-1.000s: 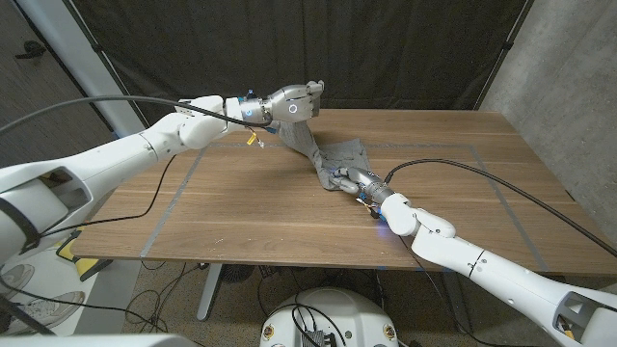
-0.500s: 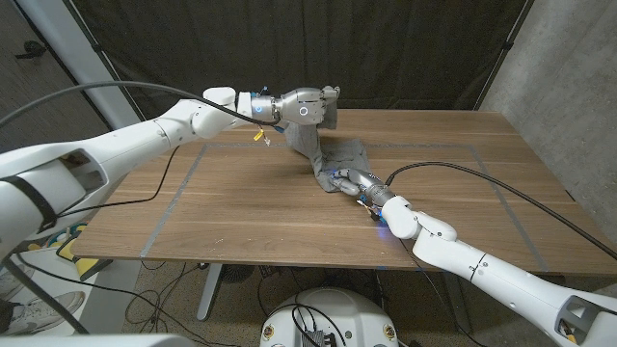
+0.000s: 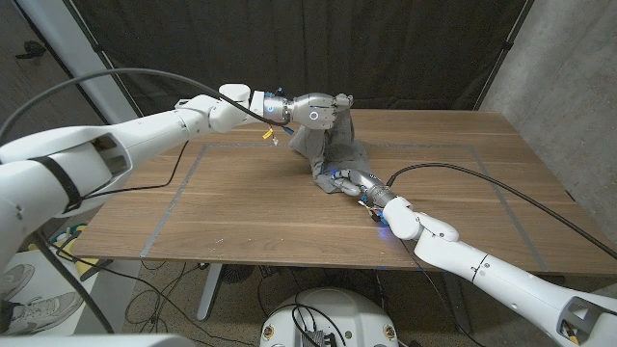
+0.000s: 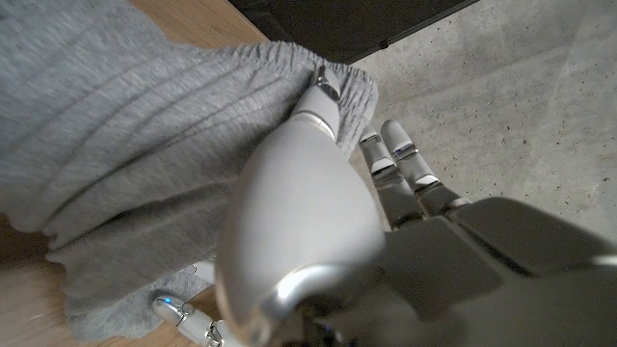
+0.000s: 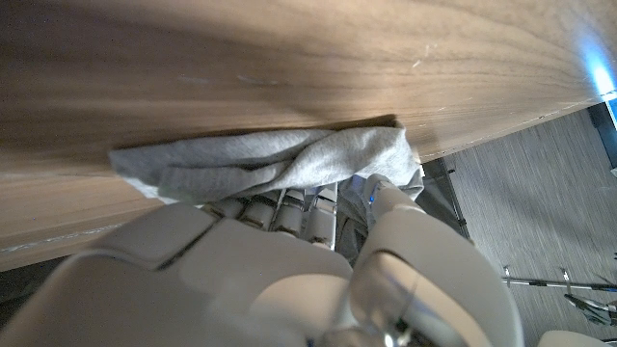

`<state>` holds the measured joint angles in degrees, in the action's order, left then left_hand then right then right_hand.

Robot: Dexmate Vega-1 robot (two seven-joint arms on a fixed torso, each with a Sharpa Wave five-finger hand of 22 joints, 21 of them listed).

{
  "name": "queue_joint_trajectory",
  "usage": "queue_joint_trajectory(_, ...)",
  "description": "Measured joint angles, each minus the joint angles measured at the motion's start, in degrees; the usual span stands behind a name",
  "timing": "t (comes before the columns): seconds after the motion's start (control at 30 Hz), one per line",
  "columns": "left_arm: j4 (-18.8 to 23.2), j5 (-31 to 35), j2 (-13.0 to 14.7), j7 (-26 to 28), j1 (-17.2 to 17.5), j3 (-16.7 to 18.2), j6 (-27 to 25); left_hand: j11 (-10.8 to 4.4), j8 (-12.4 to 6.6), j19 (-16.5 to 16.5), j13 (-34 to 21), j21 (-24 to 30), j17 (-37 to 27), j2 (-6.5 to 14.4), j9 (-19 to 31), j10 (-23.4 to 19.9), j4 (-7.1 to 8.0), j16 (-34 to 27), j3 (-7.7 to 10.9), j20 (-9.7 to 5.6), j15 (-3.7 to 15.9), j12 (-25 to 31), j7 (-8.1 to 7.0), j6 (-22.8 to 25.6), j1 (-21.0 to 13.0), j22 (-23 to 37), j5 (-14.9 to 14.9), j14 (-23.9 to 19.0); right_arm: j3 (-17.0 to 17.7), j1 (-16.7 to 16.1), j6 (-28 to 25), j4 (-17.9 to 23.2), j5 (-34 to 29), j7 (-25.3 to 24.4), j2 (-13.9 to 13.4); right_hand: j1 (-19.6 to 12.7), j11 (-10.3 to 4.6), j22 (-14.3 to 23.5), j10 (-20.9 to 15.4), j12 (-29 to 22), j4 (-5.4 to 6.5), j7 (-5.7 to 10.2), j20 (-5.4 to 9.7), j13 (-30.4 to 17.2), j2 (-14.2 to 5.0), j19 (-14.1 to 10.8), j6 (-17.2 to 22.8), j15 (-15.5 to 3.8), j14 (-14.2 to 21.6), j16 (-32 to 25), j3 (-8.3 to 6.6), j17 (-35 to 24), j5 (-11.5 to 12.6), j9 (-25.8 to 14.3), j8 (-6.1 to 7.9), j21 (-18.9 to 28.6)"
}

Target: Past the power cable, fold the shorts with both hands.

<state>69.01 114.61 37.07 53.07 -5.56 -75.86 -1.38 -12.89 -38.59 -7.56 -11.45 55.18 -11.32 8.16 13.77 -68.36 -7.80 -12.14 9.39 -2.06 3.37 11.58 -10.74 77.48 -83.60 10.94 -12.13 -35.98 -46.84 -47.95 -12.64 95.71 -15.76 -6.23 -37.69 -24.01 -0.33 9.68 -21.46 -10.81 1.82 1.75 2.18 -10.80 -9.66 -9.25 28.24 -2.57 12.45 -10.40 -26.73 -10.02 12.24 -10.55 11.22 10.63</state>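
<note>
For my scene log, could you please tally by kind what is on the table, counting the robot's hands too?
Grey shorts: 1
Robot hands: 2, left hand, right hand, both holding the shorts
Total: 3

no readable text, labels or numbers anywhere

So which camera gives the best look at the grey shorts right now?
The head view: the shorts show whole, between the left hand and right hand. The wrist views give close-ups of bunched fabric only.
</note>
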Motion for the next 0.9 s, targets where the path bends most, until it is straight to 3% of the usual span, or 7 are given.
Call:
queue_joint_trajectory(0.07,-1.9,-0.9,-1.4,2.9,-1.0,-1.5,-0.9,0.00,0.00,0.0,0.0,0.0,0.0,0.1,-0.4,0.0,0.00,0.0,0.00,0.00,0.16,0.0,0.00,0.0,-0.1,0.0,0.0,-0.2,0.0,0.2,0.3,-1.0,0.1,0.2,0.0,0.0,0.00,0.0,0.0,0.0,0.00,0.00,0.08,0.0,0.00,0.1,0.0,0.01,0.0,0.0,0.00,0.0,0.0,0.0,0.00,0.0)
queue_joint_trajectory(0.4,-9.2,-1.9,-7.3,4.7,-4.5,-7.4,-1.6,0.00,0.00,0.0,0.0,0.3,0.0,0.1,-2.0,0.0,0.00,0.0,0.00,0.00,0.11,0.0,0.00,0.0,-0.2,0.0,0.0,-0.5,-0.1,0.3,1.3,-1.5,0.6,0.4,0.2,0.0,0.03,0.0,0.0,-0.2,-0.48,0.00,0.62,0.0,0.00,0.6,0.0,0.04,0.0,-0.2,-0.01,0.1,0.0,0.0,0.00,0.0)
queue_joint_trajectory(0.53,-12.0,-5.1,-9.7,7.7,-6.2,-10.9,-2.2,0.00,0.27,0.0,0.0,0.4,0.0,-0.2,-2.8,0.0,0.00,0.0,0.00,0.00,0.11,0.0,0.00,0.0,-0.4,0.0,0.3,-0.5,-0.1,0.1,1.6,-1.7,0.7,0.4,0.2,0.0,0.04,-0.1,0.0,-0.2,-0.48,0.00,0.74,0.0,0.00,0.4,0.0,0.05,0.0,-0.2,-0.01,0.1,0.0,0.0,0.00,0.0)
queue_joint_trajectory(0.77,-13.2,-7.0,-11.5,8.3,-7.5,-14.6,-1.7,0.00,1.12,0.0,0.0,0.8,0.0,-0.1,-3.4,0.0,-0.23,0.0,-0.23,0.00,0.21,0.0,0.12,0.1,-0.5,-0.1,0.7,-1.0,-0.1,-0.2,2.1,-1.8,0.9,0.4,0.2,0.0,0.13,-0.1,0.1,0.0,-0.48,0.00,0.74,0.0,0.00,0.5,0.0,0.12,-0.1,-0.1,-0.01,0.1,0.0,0.0,-0.22,-0.1)
queue_joint_trajectory(0.8,-13.4,-8.4,-11.7,8.8,-7.7,-15.2,-1.1,0.00,1.12,0.0,0.0,0.8,0.0,0.1,-3.5,0.0,-0.23,0.0,-0.23,0.00,0.21,0.0,0.21,0.2,-0.7,-0.2,0.7,-1.0,0.0,-0.3,2.2,-1.8,1.0,0.4,0.2,0.0,0.13,-0.1,0.1,0.0,-0.48,0.00,1.45,0.0,0.00,1.2,0.0,0.12,-0.1,-0.1,-0.01,0.1,0.0,0.0,-0.22,-0.1)
queue_joint_trajectory(0.9,-13.4,-9.2,-11.7,9.1,-7.7,-15.4,-0.8,0.00,1.78,0.0,0.0,0.9,0.1,-0.2,-3.7,0.0,-0.23,0.0,-0.23,0.00,0.21,0.0,0.22,0.2,-0.9,-0.3,0.9,-1.0,0.1,-0.4,2.2,-1.9,1.0,0.4,0.2,0.0,0.14,-0.1,0.1,-0.1,-0.48,0.00,1.45,0.0,0.00,1.2,0.0,0.11,-0.1,0.0,-0.01,0.1,0.0,0.0,-0.22,-0.1)
